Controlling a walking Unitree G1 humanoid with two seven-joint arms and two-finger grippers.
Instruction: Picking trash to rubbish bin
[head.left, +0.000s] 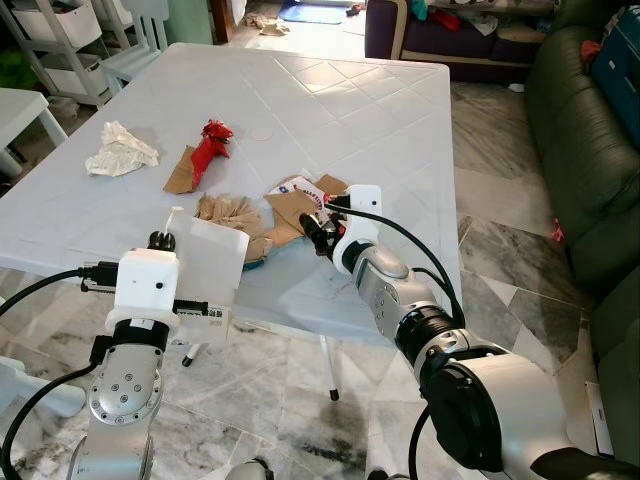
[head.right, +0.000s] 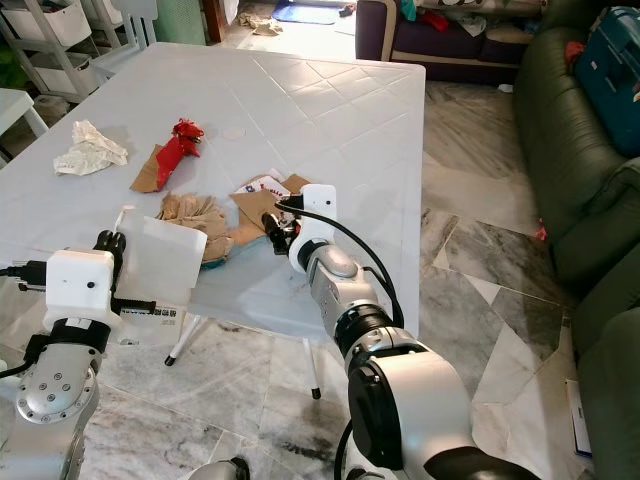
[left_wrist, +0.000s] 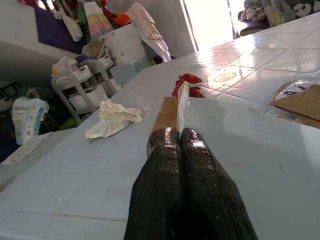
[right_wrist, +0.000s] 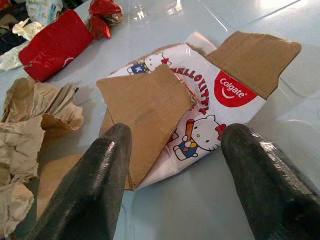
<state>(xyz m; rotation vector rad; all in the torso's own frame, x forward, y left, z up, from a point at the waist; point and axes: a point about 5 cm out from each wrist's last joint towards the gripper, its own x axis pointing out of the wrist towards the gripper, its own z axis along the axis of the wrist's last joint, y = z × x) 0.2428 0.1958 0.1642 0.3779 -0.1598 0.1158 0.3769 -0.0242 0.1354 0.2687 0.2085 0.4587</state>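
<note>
Right wrist view, Colgate carton (right_wrist: 200, 107) between spread fingers (right_wrist: 85, 185)

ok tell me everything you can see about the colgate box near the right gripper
The Colgate box is a flattened, torn-open cardboard carton, printed white and red with cartoon figures, brown inside. Its flaps splay open, one folded over the print. It lies flat on the white table beside crumpled brown paper, in front of the open right gripper, untouched.

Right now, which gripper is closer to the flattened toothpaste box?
Right. The right gripper hovers open just over the toothpaste box, fingers either side of it. The left gripper, shut on a white card, is off to the left, beyond the crumpled brown paper.
</note>
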